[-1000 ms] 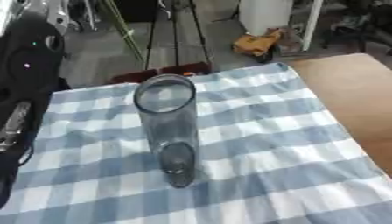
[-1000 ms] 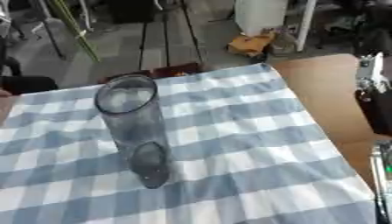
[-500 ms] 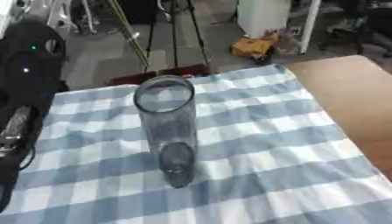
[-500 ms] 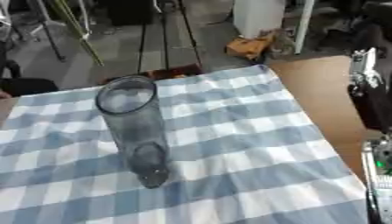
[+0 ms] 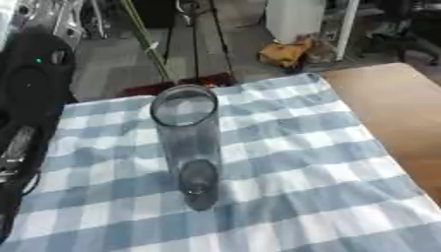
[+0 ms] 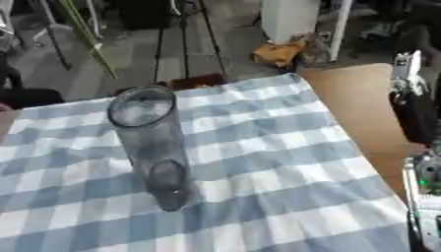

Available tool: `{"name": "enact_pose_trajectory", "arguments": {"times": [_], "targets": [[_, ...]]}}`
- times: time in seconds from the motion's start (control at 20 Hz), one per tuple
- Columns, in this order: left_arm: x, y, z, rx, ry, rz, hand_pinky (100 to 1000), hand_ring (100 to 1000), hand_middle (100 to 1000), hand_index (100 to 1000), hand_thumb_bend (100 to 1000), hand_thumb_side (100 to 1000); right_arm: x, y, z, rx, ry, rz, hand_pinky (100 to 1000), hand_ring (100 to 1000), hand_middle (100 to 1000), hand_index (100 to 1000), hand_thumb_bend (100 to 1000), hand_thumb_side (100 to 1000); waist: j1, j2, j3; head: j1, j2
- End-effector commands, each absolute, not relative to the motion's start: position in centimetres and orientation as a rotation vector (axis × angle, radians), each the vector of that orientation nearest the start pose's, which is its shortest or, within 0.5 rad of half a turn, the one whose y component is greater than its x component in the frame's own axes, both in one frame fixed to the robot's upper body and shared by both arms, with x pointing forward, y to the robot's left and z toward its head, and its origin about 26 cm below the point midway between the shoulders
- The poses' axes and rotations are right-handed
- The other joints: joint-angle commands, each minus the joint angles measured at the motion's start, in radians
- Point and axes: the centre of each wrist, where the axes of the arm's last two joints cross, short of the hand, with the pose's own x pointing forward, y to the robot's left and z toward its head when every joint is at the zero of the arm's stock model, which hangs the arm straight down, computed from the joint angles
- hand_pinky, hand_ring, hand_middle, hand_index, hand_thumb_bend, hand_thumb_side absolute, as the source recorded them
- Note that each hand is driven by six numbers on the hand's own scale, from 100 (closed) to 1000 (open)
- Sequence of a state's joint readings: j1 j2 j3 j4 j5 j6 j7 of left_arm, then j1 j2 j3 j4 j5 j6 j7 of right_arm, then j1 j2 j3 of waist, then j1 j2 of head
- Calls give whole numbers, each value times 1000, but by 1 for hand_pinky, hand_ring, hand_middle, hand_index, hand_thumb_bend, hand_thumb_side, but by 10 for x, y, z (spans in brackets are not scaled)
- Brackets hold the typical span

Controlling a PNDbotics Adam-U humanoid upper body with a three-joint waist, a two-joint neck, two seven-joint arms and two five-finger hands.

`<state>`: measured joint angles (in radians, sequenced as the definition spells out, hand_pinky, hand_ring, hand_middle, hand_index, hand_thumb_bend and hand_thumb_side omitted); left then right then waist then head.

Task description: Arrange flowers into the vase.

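A tall clear glass vase stands upright on the blue and white checked cloth, left of the middle, with nothing inside it. Thin green stems slant down from the top edge, and their lower end shows just beyond the vase's rim. What holds the stems is out of view. A black part of my left arm fills the left edge. A black and silver part of my right arm stands at the right edge. Only my right hand shows.
The bare wooden table top lies right of the cloth. Beyond the far edge stand tripod legs, a white cylinder and an orange-brown bundle on the floor.
The green stems have crept slightly down and to the right, towards the vase's rim. The vase and the cloth have stayed put.
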<state>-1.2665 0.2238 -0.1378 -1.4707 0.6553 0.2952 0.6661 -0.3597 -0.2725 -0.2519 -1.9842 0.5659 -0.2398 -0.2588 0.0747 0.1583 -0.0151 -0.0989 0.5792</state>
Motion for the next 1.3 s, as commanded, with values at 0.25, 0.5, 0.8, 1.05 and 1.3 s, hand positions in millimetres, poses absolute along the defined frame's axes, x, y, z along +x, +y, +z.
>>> {"name": "enact_pose_trajectory", "arguments": {"times": [0.25, 0.5, 0.8, 1.05, 1.3], "targets": [[369, 101, 410, -390, -2169, 193, 100, 100, 100, 100, 140, 679, 299, -308, 232, 1373, 3207, -258, 855, 814, 587, 809, 100, 888, -6, -13, -9, 0, -16], [371, 99, 402, -377, -2165, 190, 100, 100, 100, 100, 137, 679, 299, -307, 233, 1367, 3207, -253, 855, 815, 586, 809, 100, 889, -4, -6, -16, -1, -28], [370, 97, 398, -365, -2168, 174, 100, 100, 100, 100, 139, 678, 299, -307, 233, 1363, 3209, -253, 856, 816, 586, 809, 100, 891, -2, 0, -16, 1, -38], [371, 96, 393, -354, -2174, 166, 100, 100, 100, 100, 139, 679, 300, -307, 234, 1357, 3208, -248, 856, 816, 586, 810, 100, 891, -2, 4, -22, 6, -48], [370, 93, 391, -358, -2176, 151, 100, 100, 100, 100, 138, 679, 300, -307, 235, 1355, 3203, -237, 856, 818, 585, 810, 100, 891, 1, 10, -31, 13, -57]]}}
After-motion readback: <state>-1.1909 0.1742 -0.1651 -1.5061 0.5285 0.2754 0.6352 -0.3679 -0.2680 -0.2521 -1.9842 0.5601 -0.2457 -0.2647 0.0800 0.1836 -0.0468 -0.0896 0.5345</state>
